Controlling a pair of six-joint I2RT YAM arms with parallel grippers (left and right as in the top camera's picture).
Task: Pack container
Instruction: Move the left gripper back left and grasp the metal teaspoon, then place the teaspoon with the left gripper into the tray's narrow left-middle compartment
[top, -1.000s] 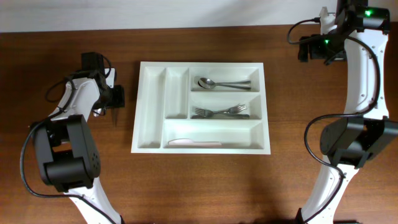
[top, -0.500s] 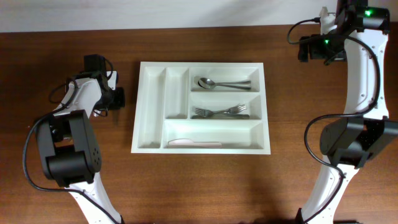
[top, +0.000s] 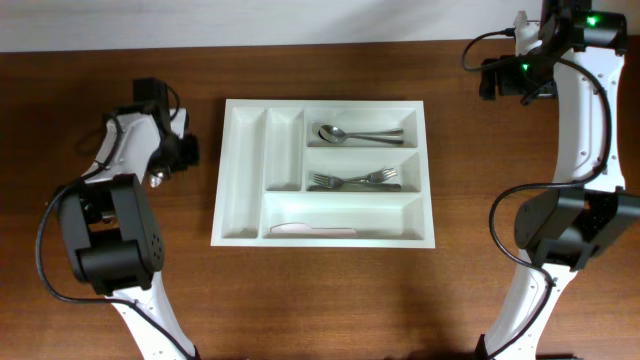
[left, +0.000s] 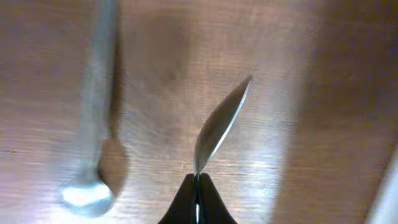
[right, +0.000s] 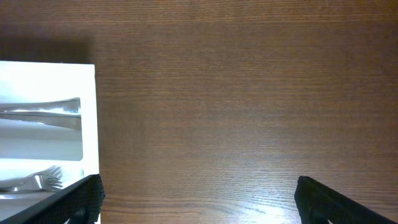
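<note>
Left tool (left: 198, 190) just snapped shut, pinching thin metal utensil (left: 221, 127) beside spoon (left: 87, 186) on tabletop (left: 311, 93); container (top: 322, 103) lies just beside, mid-tabletop, so carry-over likely next; right tool (right: 198, 202) wide open, empty

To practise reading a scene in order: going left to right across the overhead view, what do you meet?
The left gripper, pinching a metal utensil → container → right arm.

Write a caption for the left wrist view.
The left gripper, jaws shut on a thin metal utensil over the wooden table, a blurred spoon lying to one side.
</note>
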